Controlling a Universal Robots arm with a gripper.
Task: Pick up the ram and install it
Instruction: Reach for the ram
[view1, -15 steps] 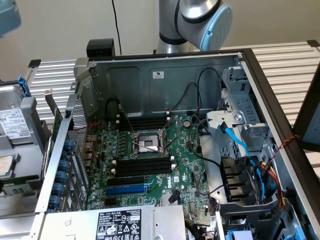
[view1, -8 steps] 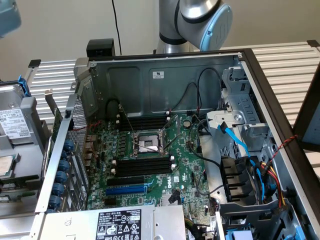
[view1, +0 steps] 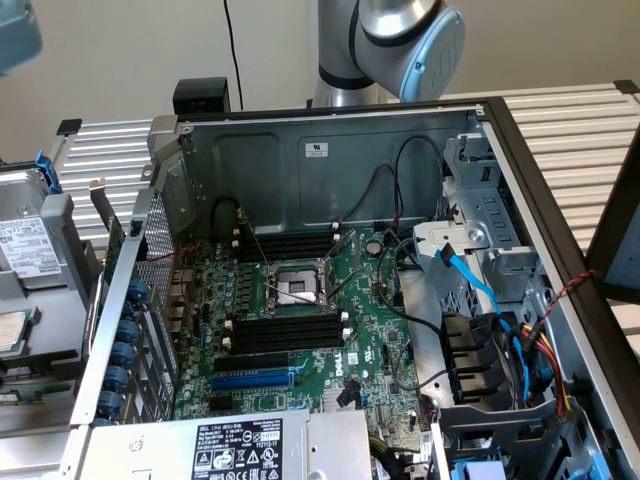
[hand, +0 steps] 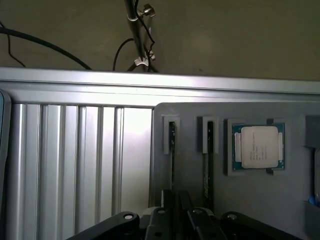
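Grey tray on the ribbed metal worktop carries two memory sticks standing on edge and a processor. The ram is the stick farthest from the processor, with the other stick between them. The gripper hangs over the ram's line, its fingers released with a narrow gap between them and nothing held. I'd judge the pick-up to be the step in hand. A grasp here calls for a square descent, so the fingers straddle the thin edge without nudging the neighbouring stick. In the exterior view, the open case's black slots lie at twelve and six o'clock of the socket and look empty. The arm stands beyond the case at about one o'clock.
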